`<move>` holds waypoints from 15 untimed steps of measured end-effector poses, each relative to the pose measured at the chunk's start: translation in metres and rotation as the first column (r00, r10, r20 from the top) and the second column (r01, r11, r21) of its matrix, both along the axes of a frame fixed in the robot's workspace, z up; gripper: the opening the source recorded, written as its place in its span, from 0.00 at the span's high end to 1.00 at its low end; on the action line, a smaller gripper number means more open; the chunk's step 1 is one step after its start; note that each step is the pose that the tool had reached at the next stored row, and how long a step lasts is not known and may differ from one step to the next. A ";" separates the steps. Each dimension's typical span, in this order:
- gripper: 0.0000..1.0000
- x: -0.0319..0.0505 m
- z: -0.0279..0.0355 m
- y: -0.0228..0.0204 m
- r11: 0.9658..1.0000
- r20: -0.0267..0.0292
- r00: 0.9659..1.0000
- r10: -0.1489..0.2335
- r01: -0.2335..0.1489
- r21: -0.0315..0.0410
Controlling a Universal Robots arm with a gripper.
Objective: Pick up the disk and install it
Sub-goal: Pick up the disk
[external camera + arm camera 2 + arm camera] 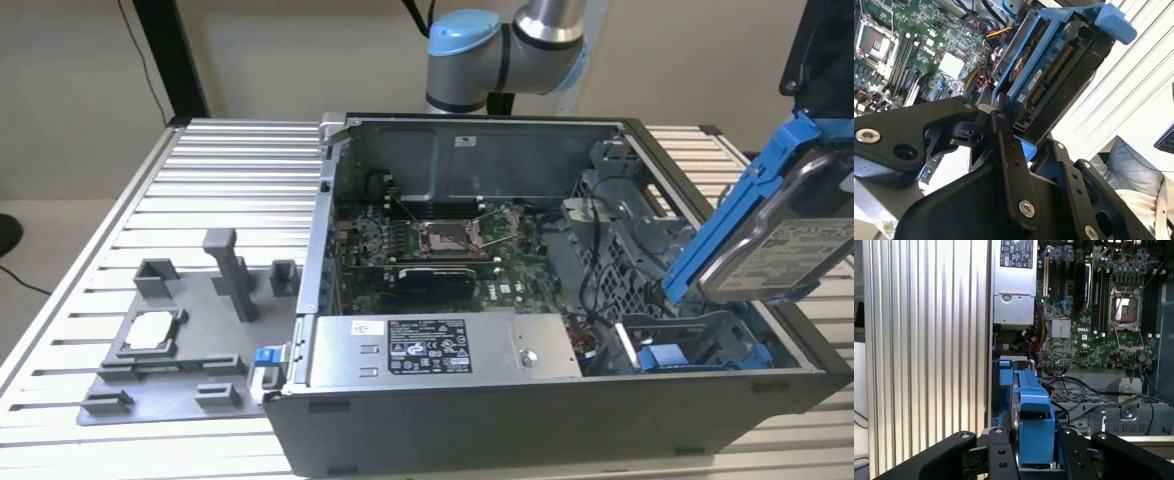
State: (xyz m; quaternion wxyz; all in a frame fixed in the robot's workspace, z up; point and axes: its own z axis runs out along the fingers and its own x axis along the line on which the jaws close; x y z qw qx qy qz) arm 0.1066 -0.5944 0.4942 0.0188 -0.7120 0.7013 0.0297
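Note:
The disk (785, 235), a silver hard drive with a white label in a bright blue carrier, hangs tilted in the air at the exterior view's right, above the case's right end. My gripper (1036, 447) is shut on it, with black fingers (999, 455) pressing the blue carrier (1033, 420) from both sides. In the second wrist view the disk (1054, 65) sticks out beyond the gripper (1026, 145), its connector edge showing. Under it in the case sits a drive bay (683, 352) with a blue part inside.
The open computer case (534, 415) lies on a ribbed metal table (227, 180), with the motherboard (441, 240) and a grey labelled box (427, 350) inside. On the exterior view's left a grey fixture plate (200, 385) carries a small silver chip (150, 330). The arm's base (507, 45) stands behind the case.

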 end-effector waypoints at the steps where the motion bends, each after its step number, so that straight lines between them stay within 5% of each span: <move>1: 1.00 0.0000 -0.0013 -0.0002 1.000 0.000 1.000 0.000 0.000 0.000; 9: 1.00 0.0000 -0.0121 -0.0017 1.000 -0.004 1.000 0.000 0.000 0.000; 15: 1.00 0.0000 -0.0124 -0.0017 1.000 -0.005 1.000 0.000 0.000 0.000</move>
